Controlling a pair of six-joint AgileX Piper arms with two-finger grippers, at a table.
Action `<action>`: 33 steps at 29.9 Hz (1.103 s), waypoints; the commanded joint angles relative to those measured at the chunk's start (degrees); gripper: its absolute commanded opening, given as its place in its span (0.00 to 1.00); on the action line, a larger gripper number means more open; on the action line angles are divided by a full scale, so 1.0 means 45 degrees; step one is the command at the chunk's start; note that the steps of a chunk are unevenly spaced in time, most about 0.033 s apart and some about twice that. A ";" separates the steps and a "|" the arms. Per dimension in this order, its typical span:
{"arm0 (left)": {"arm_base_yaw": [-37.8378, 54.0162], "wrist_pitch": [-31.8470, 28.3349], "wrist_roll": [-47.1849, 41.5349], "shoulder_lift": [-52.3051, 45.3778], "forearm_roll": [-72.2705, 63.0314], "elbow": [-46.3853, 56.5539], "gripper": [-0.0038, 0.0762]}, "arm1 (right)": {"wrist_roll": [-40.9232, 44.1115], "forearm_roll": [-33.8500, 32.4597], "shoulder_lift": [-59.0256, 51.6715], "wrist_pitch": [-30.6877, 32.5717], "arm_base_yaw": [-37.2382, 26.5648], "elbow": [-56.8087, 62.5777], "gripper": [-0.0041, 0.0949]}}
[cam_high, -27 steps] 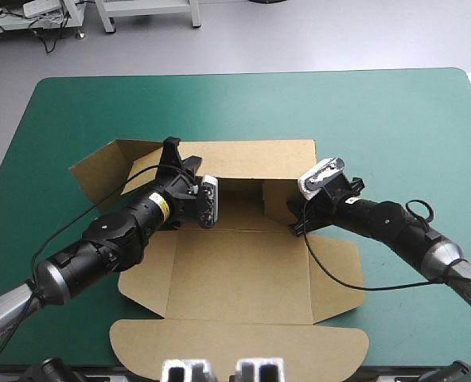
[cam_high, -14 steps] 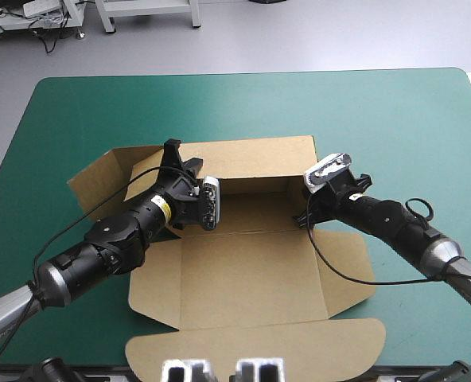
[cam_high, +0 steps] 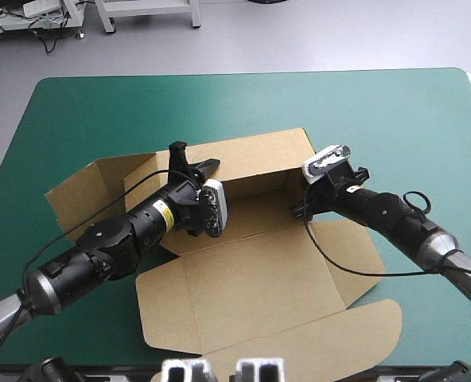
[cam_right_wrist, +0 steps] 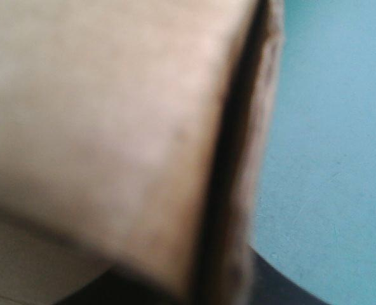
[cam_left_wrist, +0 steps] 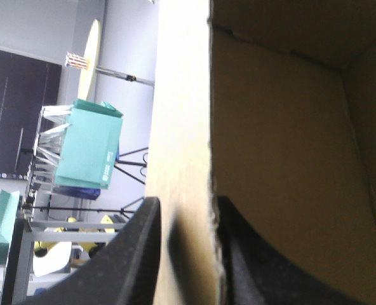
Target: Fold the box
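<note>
The brown cardboard box [cam_high: 251,278] sits mid-table on the teal-green cover [cam_high: 379,111], walls partly raised. I see the left gripper [cam_high: 194,159] reaching forward, open around the left end of its far raised wall. The right gripper [cam_high: 299,211] angles inward and clamps the right end of that wall.

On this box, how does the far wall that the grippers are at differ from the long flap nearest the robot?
The far wall stands raised off the table; the near flap lies flat. The far wall has a straight top edge with square corners; the near flap's visible end is rounded. The left gripper is open around the far wall's edge and the right gripper grips the far wall; nothing touches the near flap. Both are brown board, parts of one sheet.
</note>
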 commanded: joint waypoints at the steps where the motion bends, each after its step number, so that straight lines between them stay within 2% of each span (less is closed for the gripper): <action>1: -0.0540 -0.0413 -0.0275 -0.0668 -0.0009 -0.0533 0.31 | -0.0288 -0.0058 -0.0502 0.0100 0.0207 -0.0508 0.02; 7: -0.2507 0.1510 -0.0275 -0.0888 -0.0275 -0.0533 0.34 | -0.0134 -0.0291 -0.0235 -0.0232 0.0184 -0.0532 0.02; 12: -0.4066 0.1778 -0.0303 -0.1000 -0.0932 -0.0555 0.36 | 0.0044 -0.0291 0.0367 -0.0581 0.0161 -0.0542 0.02; 14: -0.4556 0.2387 -0.0303 -0.1000 -0.1170 -0.0655 0.36 | 0.0089 -0.0291 0.0545 -0.0611 0.0161 -0.0542 0.02; 18: -0.5099 0.3336 -0.0409 -0.1000 -0.1559 -0.0945 0.36 | 0.0222 -0.0291 0.0671 -0.1049 0.0161 -0.0542 0.02; 23: -0.5201 0.3408 -0.0376 -0.0977 -0.1898 -0.1722 0.35 | 0.0222 -0.0291 0.0671 -0.1052 0.0161 -0.0562 0.02; 25: -0.5201 0.3852 -0.0376 -0.0953 -0.2082 -0.2158 0.28 | 0.0222 -0.0291 0.0671 -0.1052 0.0161 -0.0562 0.02; 28: -0.5178 0.5283 -0.0427 -0.0894 -0.3126 -0.3097 0.05 | 0.0222 -0.0291 0.0671 -0.1003 0.0161 -0.0562 0.02; 30: -0.5102 0.5844 -0.0456 -0.0894 -0.3706 -0.3788 0.05 | 0.0140 -0.0310 0.0671 -0.0862 0.0161 -0.0562 0.02; 33: -0.4301 0.5873 -0.0456 -0.0921 -0.4874 -0.4639 0.07 | -0.0116 -0.0310 0.0671 -0.0513 0.0161 -0.0562 0.02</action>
